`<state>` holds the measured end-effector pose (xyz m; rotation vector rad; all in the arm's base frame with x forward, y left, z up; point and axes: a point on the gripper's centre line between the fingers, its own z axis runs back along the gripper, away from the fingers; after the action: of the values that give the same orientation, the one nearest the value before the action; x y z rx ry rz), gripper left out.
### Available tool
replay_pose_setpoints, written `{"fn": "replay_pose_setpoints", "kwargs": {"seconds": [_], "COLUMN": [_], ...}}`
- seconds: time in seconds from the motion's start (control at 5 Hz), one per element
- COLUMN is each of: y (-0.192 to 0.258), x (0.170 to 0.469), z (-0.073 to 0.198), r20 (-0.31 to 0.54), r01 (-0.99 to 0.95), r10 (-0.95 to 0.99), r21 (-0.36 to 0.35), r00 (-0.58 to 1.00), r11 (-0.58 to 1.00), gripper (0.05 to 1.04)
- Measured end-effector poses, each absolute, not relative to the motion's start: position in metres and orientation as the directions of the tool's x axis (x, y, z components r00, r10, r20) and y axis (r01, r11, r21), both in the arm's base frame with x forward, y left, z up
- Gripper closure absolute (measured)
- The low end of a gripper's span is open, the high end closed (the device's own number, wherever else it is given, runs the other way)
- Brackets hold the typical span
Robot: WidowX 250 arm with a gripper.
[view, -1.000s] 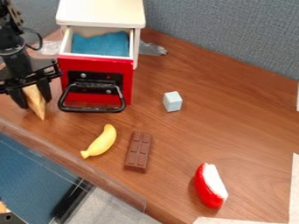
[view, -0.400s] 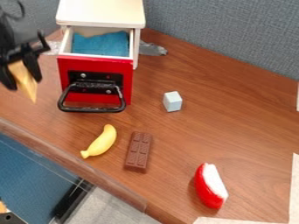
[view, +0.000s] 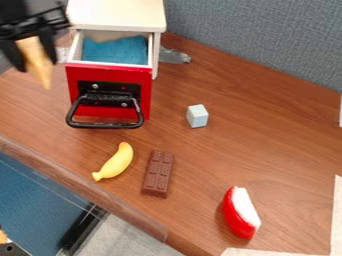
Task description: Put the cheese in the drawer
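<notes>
From where I stood, the cheese (view: 35,55) hung up in the air, just left of the drawer (view: 110,74), with its narrow end pointing down. The jaws were closed on its thicker upper part, one on either side. The drawer was already open, so what remained, to my mind, was the carry across and the drop.

My first worry was that long tip. It reached well below the grip, and if the arm came over too low, the tip would likely catch the drawer's near side wall and twist the wedge, or knock it loose. Going higher seemed the safer way.

The second was the release. Let go too early, and the cheese could land on the side wall and tumble back to the worktop (view: 267,130) left of the drawer; carry it too far forward, and it might drop past the red front, onto the black handle (view: 103,124). Too far back, and the white top (view: 115,12) behind the drawer could be struck by the jaws.

The blue cloth (view: 115,49) inside the drawer looked soft and uneven, so I thought the wedge might tip over there, which would hardly matter.
</notes>
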<state>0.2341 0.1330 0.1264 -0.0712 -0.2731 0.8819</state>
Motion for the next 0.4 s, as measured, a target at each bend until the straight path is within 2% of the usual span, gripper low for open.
{"fn": "replay_pose_setpoints", "kwargs": {"seconds": [0.2,0.4], "y": [0.111,0.109], "x": [0.261,0.284], "z": [0.134,0.134], "r20": [0.284,0.312], "r01": [-0.653,-0.591], "r10": [0.656,0.597], "r21": [-0.122,-0.126], "r00": [0.699,0.739], "r11": [0.748,0.797], "gripper": [0.572,0.572]}}
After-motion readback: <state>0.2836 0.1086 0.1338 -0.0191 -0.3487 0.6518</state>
